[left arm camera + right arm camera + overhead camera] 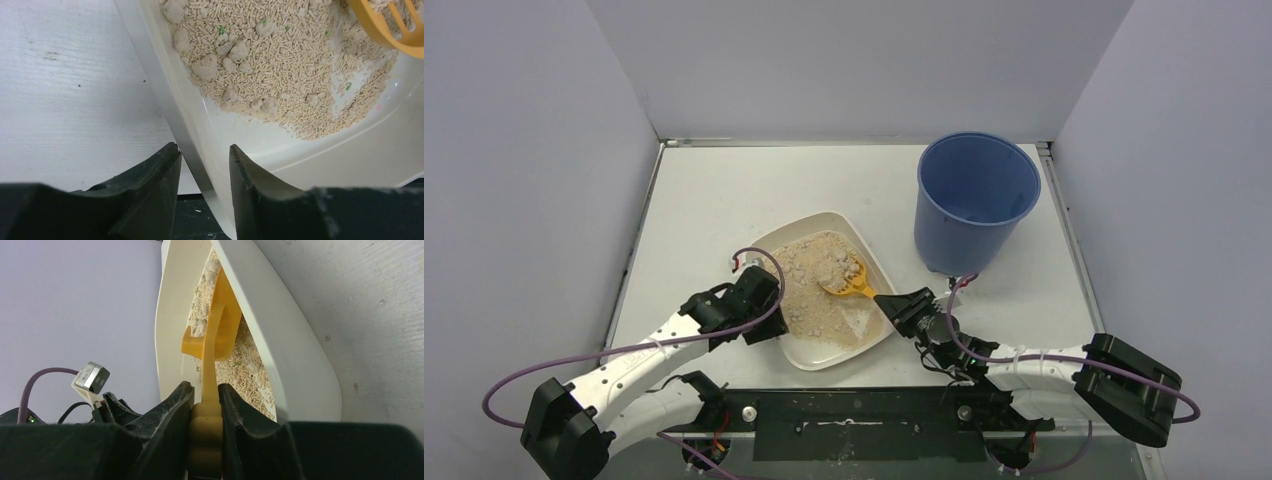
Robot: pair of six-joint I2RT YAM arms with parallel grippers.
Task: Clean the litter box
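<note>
1. Top external view: the litter box [821,356] lies on the white bench [714,195], turned corner-on, between the two arms and just left of a tall blue bucket [975,200]. Beige litter [809,300] covers most of its floor. The left gripper [770,312] sits at the box's left edge. The right gripper [887,300] is at its right edge and holds the handle of an orange scoop [845,278], whose bowl rests in the litter.

2. Left wrist view: the left gripper [202,160] straddles the wall of the litter box [300,160], one finger outside over the bench [65,100] and one inside. Its jaws stand apart, and the inner finger is clear of the wall, so it is loose rather than pinching. Pale clumps [206,65] lie among the litter pellets [285,65]. The scoop's [385,27] slotted rim shows at the top right.

3. Right wrist view: the right gripper [206,395] is clamped tight on the scoop's [220,322] ribbed handle. The scoop reaches over the rim of the litter box [272,340] into the litter [250,371].
</note>
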